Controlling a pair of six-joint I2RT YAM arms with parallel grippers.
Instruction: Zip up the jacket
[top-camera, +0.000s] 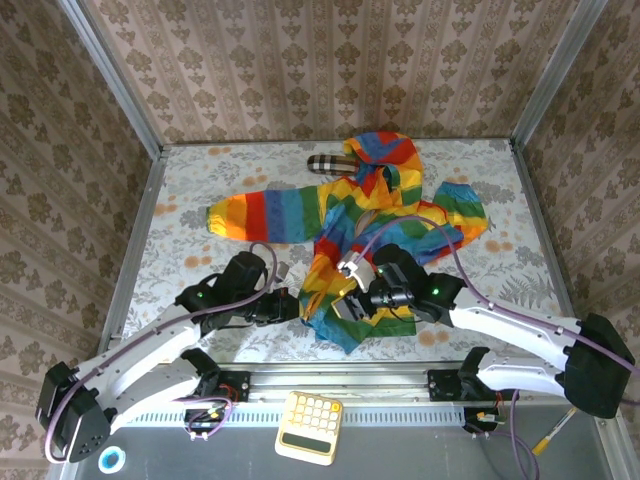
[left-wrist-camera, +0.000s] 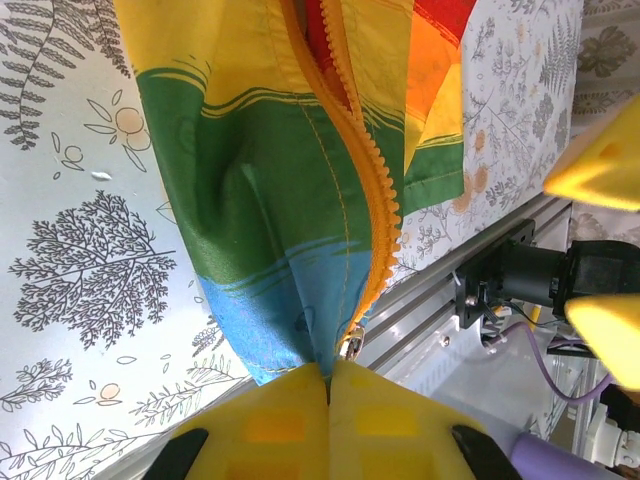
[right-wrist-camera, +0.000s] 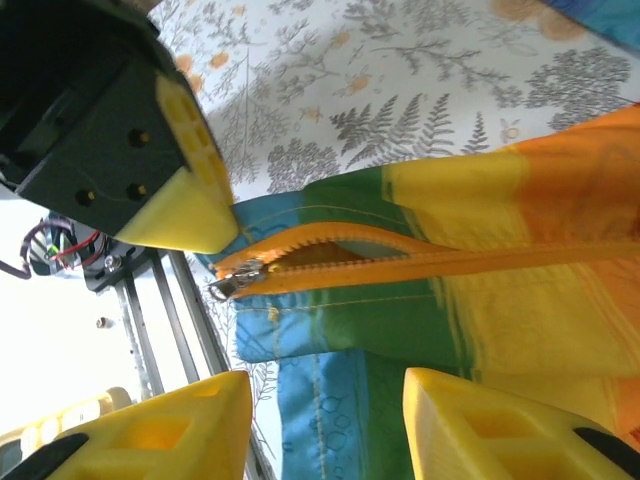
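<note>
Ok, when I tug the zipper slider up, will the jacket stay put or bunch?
Probably floppy: the jacket wrinkles and folds near its hem. It looks light, so it would likely slide with the pull unless the left pincer pinching the hem holds. The zipper slider may snag where the teeth bow apart.

Lab booth — wallpapered panels, aluminium frame

Jacket on table — calculator before it, past the edge

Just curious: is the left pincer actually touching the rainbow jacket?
Touching. The left wrist view shows the left pincer shut on the blue bottom hem of the jacket.
</note>
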